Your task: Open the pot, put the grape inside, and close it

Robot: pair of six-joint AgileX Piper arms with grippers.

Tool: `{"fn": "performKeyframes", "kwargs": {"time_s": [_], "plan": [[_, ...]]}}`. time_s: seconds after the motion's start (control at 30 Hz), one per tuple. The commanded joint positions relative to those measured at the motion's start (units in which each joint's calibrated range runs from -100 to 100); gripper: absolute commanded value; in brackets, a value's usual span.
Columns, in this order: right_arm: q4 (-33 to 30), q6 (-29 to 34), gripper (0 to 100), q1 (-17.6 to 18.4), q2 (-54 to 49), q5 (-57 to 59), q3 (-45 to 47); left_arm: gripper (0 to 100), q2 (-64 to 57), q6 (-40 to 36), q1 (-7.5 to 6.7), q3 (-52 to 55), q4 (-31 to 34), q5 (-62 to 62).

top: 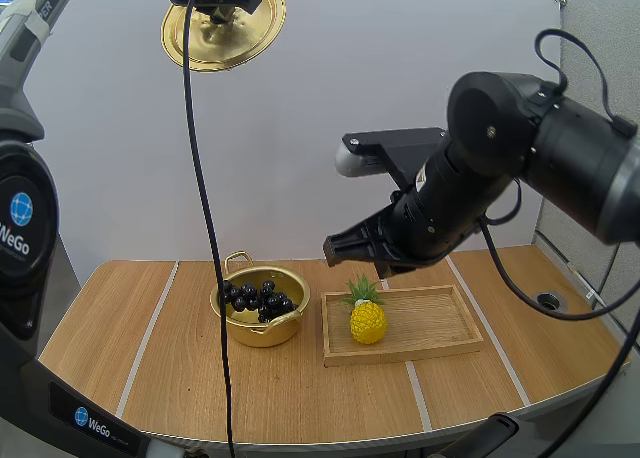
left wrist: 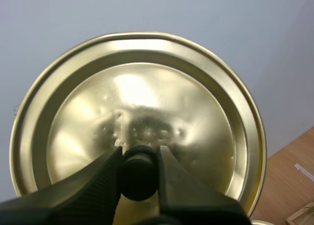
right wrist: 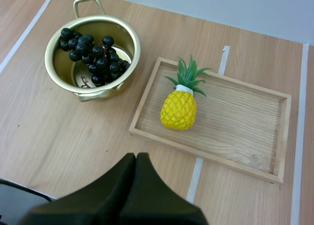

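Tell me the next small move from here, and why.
Probably bring the left gripper down toward the pot, lid held level. The grapes already lie inside the open pot, the lid hangs high above it pinched in that gripper, and the right gripper, shut on nothing, sits by the tray, seemingly clear of the pot.

right arm [top: 520, 168]: glossy black | WeGo badge [top: 20, 213]: blue | left pincer [left wrist: 139, 159]: ribbed black
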Motion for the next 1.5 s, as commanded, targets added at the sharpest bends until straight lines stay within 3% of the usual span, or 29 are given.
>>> {"fn": "performKeyframes", "kwargs": {"time_s": [0.0,0.3,0.73,1.47], "plan": [[2.1,-2.5,0,-0.2,-2.3,0.0,2.0,0,-0.6,-0.1,-0.19,-0.5,-0.1,0.0],[3.6,-3.1,0,-0.2,-10.9,0.0,8.0,0,-0.6,-0.1,-0.19,-0.5,-0.1,0.0],[7.7,-3.5,0,-0.2,-21.6,0.0,8.2,0,-0.6,-0.1,-0.19,-0.5,-0.1,0.0],[9.4,-3.9,0,-0.7,-22.3,0.0,12.7,0,-0.6,-0.1,-0.19,-0.5,-0.1,0.0]]}}
